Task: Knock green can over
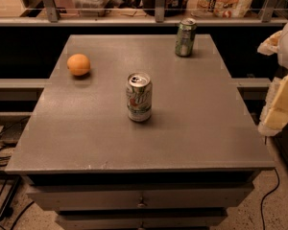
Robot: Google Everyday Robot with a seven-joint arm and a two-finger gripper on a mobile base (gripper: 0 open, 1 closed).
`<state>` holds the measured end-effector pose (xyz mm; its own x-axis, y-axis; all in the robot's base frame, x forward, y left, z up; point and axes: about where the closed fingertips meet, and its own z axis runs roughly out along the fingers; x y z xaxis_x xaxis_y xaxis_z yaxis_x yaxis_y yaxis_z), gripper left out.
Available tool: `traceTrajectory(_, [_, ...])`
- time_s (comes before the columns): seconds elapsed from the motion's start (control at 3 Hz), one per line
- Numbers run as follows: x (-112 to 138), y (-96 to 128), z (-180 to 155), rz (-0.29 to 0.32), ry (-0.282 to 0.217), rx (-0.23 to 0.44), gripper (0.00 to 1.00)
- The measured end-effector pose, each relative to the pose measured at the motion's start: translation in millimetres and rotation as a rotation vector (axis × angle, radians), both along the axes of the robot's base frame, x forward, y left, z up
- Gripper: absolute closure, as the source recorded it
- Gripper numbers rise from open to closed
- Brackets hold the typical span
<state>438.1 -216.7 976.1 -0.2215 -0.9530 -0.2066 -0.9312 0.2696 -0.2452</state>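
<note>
Reach not yet begun: the green can (186,37) stands upright at the table's (86,143) far edge, upper right of centre, well apart from the hand (281,94) at the frame's right edge, its fingers apart, so next comes a long reach and a sideways shove.

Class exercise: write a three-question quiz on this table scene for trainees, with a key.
1. True or false: the green can lies on its side.
2. Which stands nearest the middle of the table? A the orange, B the white-and-silver can, C the green can.
3. At which edge of the view is the gripper?
Key: 1 false, it stands upright; 2 B; 3 the right edge, beside the table.
</note>
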Motion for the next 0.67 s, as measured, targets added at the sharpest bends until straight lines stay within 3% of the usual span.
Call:
traceTrajectory(0.33, [0, 0, 0, 0.000, 0.000, 0.000, 0.00])
traceTrajectory(0.67, [18, -1, 2, -0.022, -0.042, 0.072, 0.00])
